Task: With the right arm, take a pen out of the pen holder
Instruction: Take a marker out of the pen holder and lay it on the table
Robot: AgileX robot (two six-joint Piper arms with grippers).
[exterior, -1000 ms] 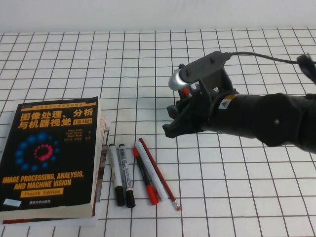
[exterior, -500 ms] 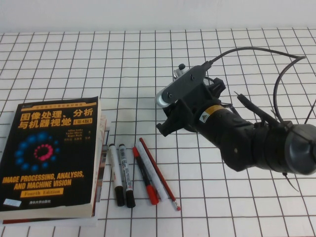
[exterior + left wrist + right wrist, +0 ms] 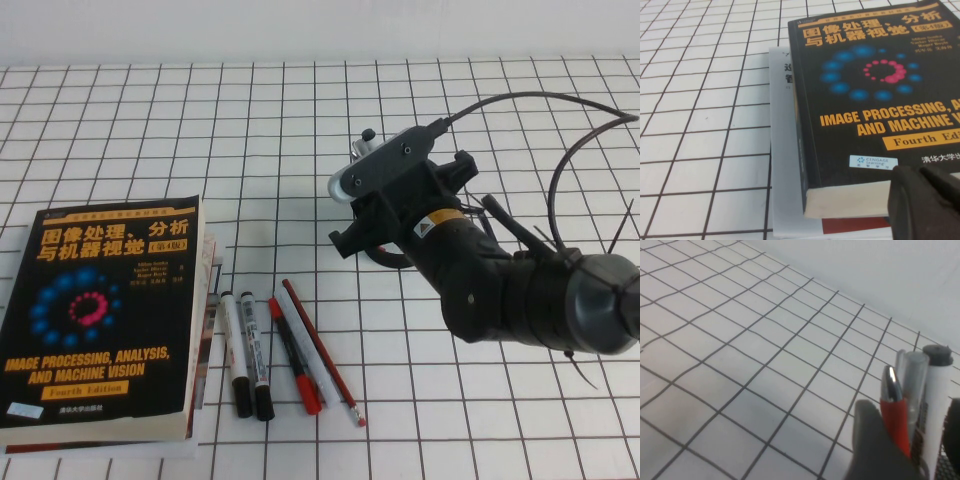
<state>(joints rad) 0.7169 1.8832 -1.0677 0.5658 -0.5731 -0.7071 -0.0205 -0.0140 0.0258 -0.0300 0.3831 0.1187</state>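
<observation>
The right end effector (image 3: pixel 350 240) hangs over the middle of the desk (image 3: pixel 180 120). Its fingers (image 3: pixel 872 440) are apart, and between them rise a red pen (image 3: pixel 895 415), a clear pen (image 3: pixel 913 372) and a white marker (image 3: pixel 936 385), all standing in the pen holder (image 3: pixel 941 466) (dark mesh, mostly hidden). The left end effector (image 3: pixel 925 202) sits off the front of the book (image 3: pixel 875 90); whether it is apart or together I cannot tell.

White gridded tabletop (image 3: pixel 150 120), plain white wall (image 3: pixel 300 30)
</observation>
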